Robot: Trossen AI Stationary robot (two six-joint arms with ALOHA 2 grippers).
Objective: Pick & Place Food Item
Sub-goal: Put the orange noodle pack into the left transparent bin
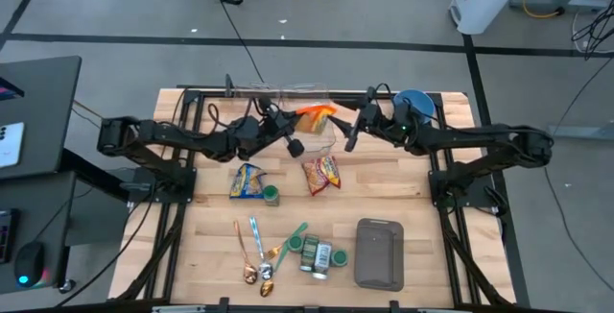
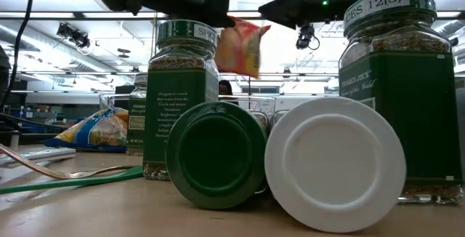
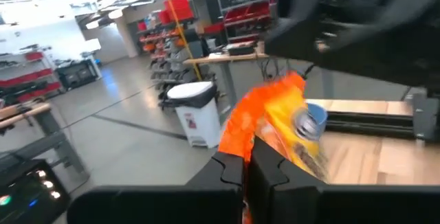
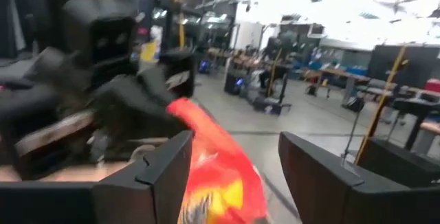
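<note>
An orange and yellow snack bag (image 1: pixel 317 114) hangs in the air over the table's far middle, between my two grippers. My left gripper (image 1: pixel 299 124) comes in from the left and is shut on it; the left wrist view shows the bag (image 3: pixel 275 121) just past the closed fingers. My right gripper (image 1: pixel 347 127) reaches in from the right and is open. In the right wrist view the bag (image 4: pixel 216 176) lies between its spread fingers, nearer one of them. In the low view the bag (image 2: pixel 244 46) hangs high above the jars. My left gripper pinches the bag's orange side edge (image 3: pixel 237 138) between its two fingers. The fingers lie about level and come from the table's left. The bag is lifted clear of the table and hangs below and beyond the fingertips (image 2: pixel 218 8).
A clear container (image 1: pixel 288 94) and a blue bowl (image 1: pixel 413 102) stand at the far edge. Two more snack bags (image 1: pixel 247 180) (image 1: pixel 321 172), a small jar (image 1: pixel 272 195), spoons (image 1: pixel 257 255), spice jars (image 1: pixel 317 255) and a grey container (image 1: pixel 379 252) lie nearer.
</note>
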